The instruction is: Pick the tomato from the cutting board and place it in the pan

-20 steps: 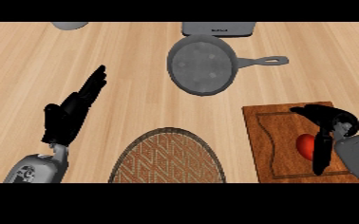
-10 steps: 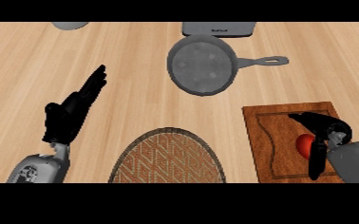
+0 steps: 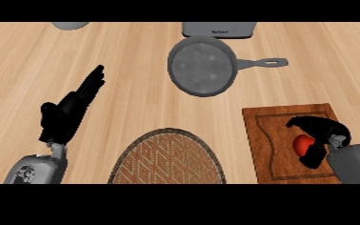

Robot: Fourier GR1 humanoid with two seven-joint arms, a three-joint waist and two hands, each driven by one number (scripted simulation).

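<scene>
I see my right hand (image 3: 318, 136) curled over the red tomato (image 3: 302, 144) on the cutting board (image 3: 271, 143) at lower right, grey pan (image 3: 202, 66) above centre, handle pointing right, my left hand (image 3: 70, 108) open at left, round woven mat (image 3: 167, 158) at the desk's (image 3: 141, 47) lower edge

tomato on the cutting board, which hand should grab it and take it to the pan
Right. The right hand is already curled around the tomato on the cutting board; the left hand rests open far across the counter.
</scene>
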